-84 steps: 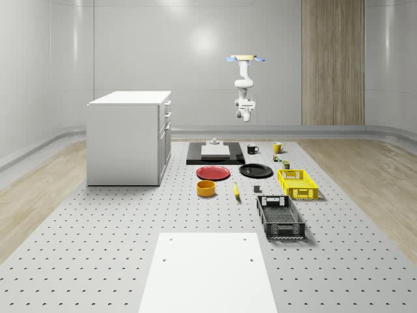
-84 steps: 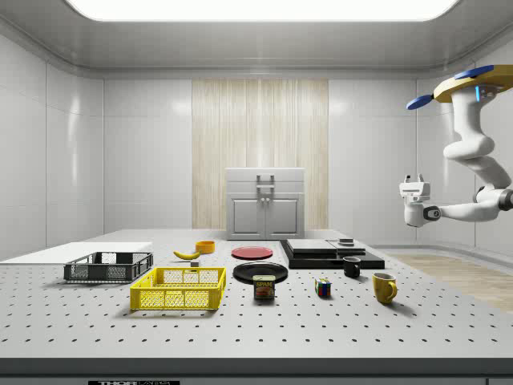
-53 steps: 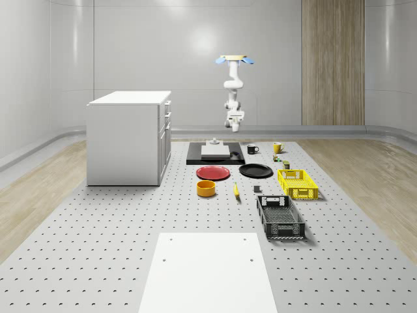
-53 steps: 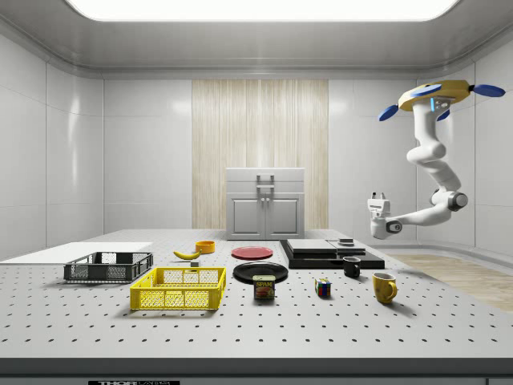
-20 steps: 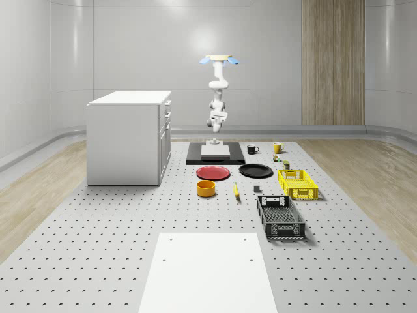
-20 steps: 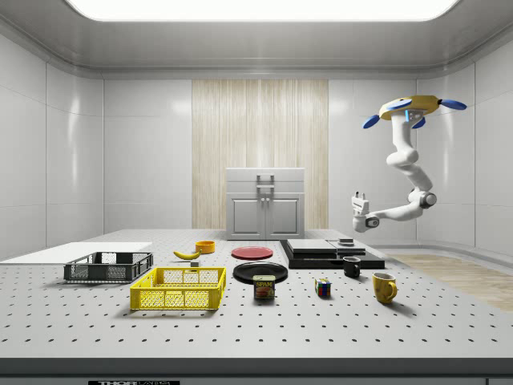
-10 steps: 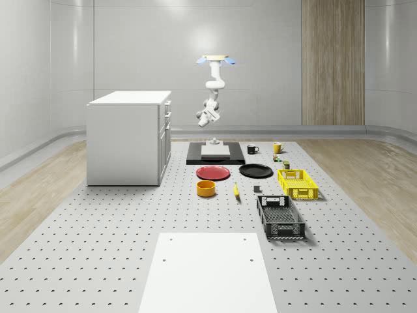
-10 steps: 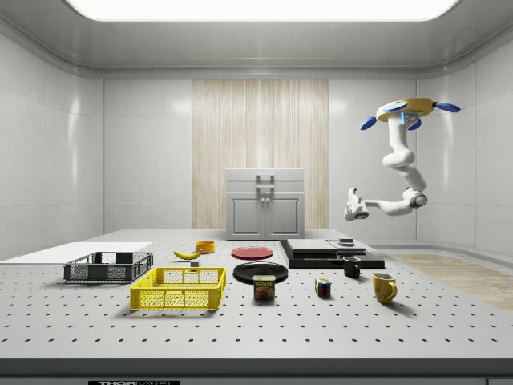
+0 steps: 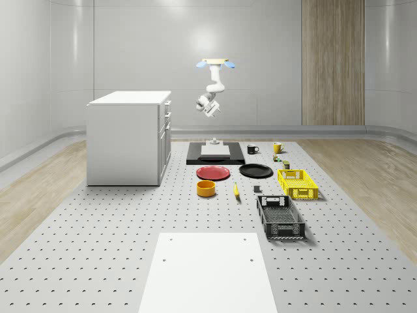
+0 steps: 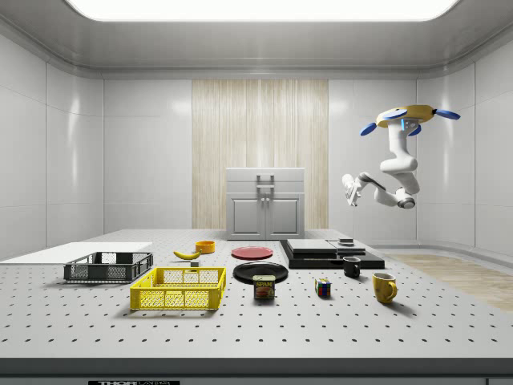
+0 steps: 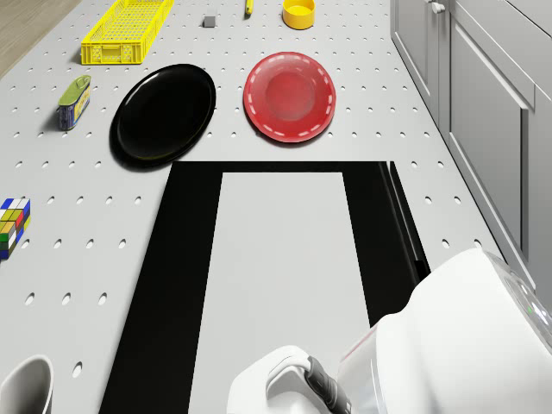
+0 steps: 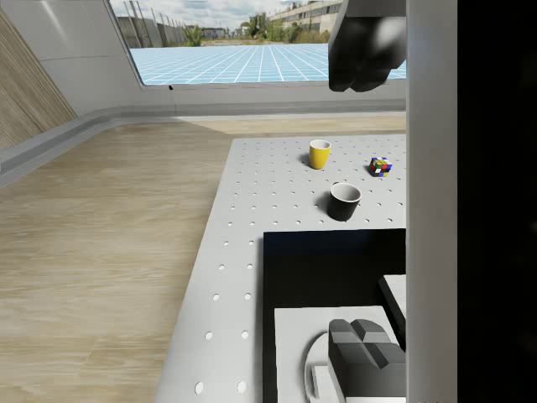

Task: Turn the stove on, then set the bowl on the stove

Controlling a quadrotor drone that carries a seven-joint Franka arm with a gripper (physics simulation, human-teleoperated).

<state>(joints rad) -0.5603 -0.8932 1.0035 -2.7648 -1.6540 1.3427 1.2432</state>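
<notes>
The hand (image 10: pixel 349 189) has swung up above the flat black stove (image 10: pixel 330 253); grip state unclear.

The drone (image 10: pixel 407 115) is a flat yellow disc body ringed by blue oval rotor blades, with a small blue light on its side. Beneath hangs a glossy white seven-joint arm (image 10: pixel 397 164) of rounded segments with dark grey joint seams. The end effector (image 10: pixel 349 190) is white, with dark grey finger pads (image 12: pixel 366 357).
</notes>
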